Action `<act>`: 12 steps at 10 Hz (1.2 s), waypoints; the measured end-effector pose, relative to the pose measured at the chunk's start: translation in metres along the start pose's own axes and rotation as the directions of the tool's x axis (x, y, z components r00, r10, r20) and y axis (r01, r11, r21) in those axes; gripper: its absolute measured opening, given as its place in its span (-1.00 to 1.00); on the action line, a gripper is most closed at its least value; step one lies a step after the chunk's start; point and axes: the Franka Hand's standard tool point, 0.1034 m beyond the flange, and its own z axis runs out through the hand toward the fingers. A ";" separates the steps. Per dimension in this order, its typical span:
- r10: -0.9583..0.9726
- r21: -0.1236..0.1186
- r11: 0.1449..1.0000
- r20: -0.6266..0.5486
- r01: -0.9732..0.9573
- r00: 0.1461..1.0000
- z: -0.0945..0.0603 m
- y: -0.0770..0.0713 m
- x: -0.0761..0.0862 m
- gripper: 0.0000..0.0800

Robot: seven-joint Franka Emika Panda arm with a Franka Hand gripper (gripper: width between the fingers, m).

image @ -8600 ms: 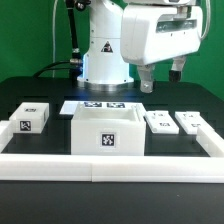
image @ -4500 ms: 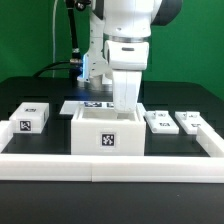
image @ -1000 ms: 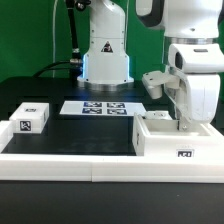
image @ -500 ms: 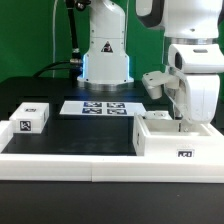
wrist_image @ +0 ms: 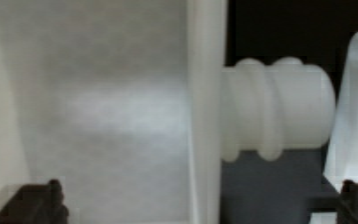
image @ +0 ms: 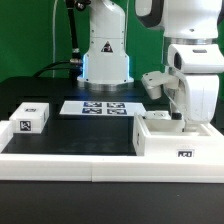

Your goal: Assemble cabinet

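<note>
Now the cabinet body (image: pixel 165 142) — a white open-topped box — sits at the exterior view's right. Its front face is against the long white border rail (image: pixel 60 165), and a small tag shows low on that face. Compared with the view a few seconds back, it is no longer in the middle of the black tabletop (image: pixel 95 135). It is shifted sideways, close into the rail's corner, and shows a different face. Across the last second only the gripper's fingers move, opening: box and arm hold the same pose.

The gripper (image: pixel 180 119) reaches down at the box's right part. In the wrist view its two dark fingertips (wrist_image: pixel 34 205) stand spread wide, one to each side of a thin wall (wrist_image: pixel 208 60) of the body, not pinching it. A ribbed round white peg (wrist_image: pixel 274 110) juts from one side of that wall.

Judged from this, the repositioning step looks finished — the body seems braced against the rail, ready for parts to be fitted. The arm likely needs to lift clear next.

Further out, a small tagged white block (image: pixel 33 117) lies well apart at the exterior view's left. The marker board (image: pixel 100 107) lies flat behind the centre, in front of the robot's base (image: pixel 105 55). The two small panels seen earlier at the right are mostly hidden now.
</note>
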 end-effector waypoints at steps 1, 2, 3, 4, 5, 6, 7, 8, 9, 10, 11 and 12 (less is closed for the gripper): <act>0.000 0.000 1.000 0.000 0.000 1.000 0.000 0.000 0.000 0.96; 0.000 0.000 1.000 0.000 0.000 1.000 0.000 0.000 0.000 0.99; 0.004 -0.002 1.000 0.000 -0.004 1.000 -0.001 -0.002 -0.001 0.99; 0.016 -0.004 1.000 0.006 -0.016 1.000 -0.010 -0.013 -0.002 0.99; 0.031 -0.008 0.999 0.010 -0.031 0.999 -0.020 -0.022 -0.001 0.99; 0.035 -0.017 0.999 0.011 -0.035 0.999 -0.031 -0.030 0.004 0.99; 0.040 -0.023 0.999 0.011 -0.040 0.999 -0.037 -0.037 0.007 0.99; 0.060 -0.030 0.998 0.008 -0.060 0.998 -0.040 -0.044 0.012 0.99; 0.087 -0.037 0.996 0.001 -0.087 0.996 -0.042 -0.052 0.019 0.99; 0.112 -0.036 0.993 -0.004 -0.112 0.994 -0.041 -0.062 0.027 0.99; 0.135 -0.027 0.990 -0.006 -0.135 0.991 -0.037 -0.066 0.031 0.99; 0.137 -0.028 0.990 -0.006 -0.137 0.991 -0.037 -0.065 0.029 0.99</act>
